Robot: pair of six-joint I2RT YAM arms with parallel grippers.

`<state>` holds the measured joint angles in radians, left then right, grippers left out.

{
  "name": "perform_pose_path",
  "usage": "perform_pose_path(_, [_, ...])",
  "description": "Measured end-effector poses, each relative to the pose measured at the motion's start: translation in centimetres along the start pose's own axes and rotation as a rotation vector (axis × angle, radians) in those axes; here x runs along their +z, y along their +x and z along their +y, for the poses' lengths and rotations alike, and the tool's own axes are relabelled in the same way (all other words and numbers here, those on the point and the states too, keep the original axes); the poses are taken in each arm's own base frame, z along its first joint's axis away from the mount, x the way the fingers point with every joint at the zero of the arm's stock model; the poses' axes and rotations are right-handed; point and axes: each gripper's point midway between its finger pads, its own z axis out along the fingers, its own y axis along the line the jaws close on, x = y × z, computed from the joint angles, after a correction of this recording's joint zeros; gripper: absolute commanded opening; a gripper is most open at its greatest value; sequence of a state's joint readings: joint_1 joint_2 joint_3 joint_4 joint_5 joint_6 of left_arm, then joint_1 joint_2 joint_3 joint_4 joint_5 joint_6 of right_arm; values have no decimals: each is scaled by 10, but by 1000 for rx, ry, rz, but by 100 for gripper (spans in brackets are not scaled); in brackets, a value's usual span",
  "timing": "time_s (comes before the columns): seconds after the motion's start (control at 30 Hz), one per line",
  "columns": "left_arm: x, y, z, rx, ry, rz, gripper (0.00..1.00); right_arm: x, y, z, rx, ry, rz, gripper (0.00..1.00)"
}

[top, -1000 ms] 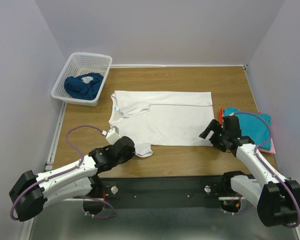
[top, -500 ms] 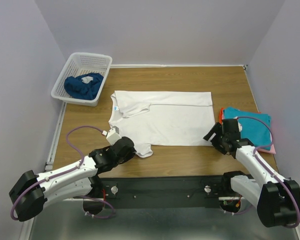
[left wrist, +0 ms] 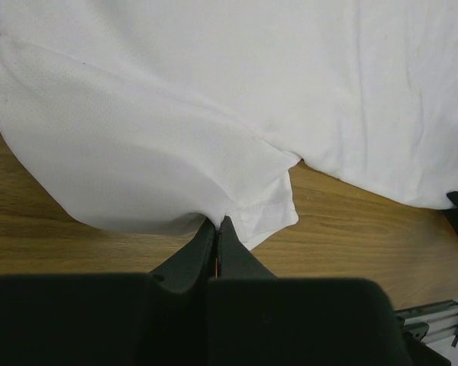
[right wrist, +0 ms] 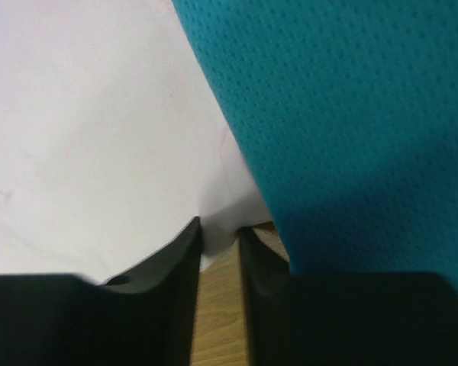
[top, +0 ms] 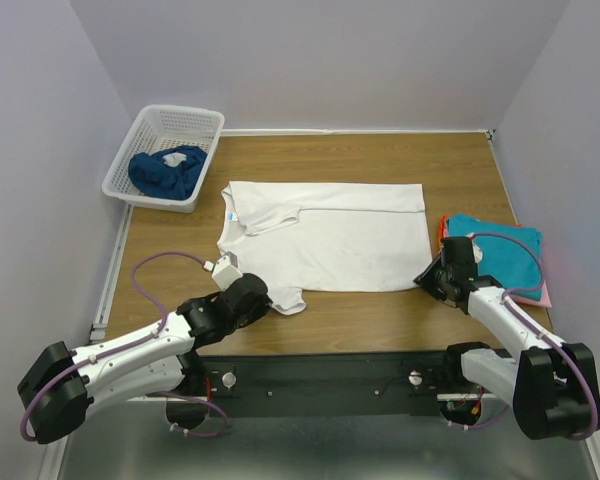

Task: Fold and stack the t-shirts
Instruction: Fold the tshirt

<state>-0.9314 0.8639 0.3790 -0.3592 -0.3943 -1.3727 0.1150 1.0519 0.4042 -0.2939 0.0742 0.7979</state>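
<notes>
A white t-shirt lies spread flat on the wooden table, neck to the left. My left gripper is shut on its near left sleeve; in the left wrist view the cloth runs into the closed jaws. My right gripper sits at the shirt's near right corner. In the right wrist view that corner puckers between the fingers, which stand a narrow gap apart. A folded teal t-shirt tops a stack just right of it.
A white lattice basket at the back left holds a crumpled dark blue t-shirt. Red-orange and pink edges show under the teal one. Walls close in the table on three sides.
My right gripper has dropped forward onto the white t-shirt's near right corner, and its jaws have narrowed from wide open. The left arm has not moved.
</notes>
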Motion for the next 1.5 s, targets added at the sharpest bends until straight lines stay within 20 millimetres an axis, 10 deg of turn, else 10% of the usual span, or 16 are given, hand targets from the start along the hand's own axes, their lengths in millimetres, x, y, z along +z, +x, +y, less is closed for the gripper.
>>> perform_pose_path(0.47, [0,-13,-6,17,10,-54,0,-1,-2,1,-30,-6,-4,4])
perform_pose_path(1.5, [32,-179,-82,275,6,-426,0,19,-94,94,-140,-64,-60,4])
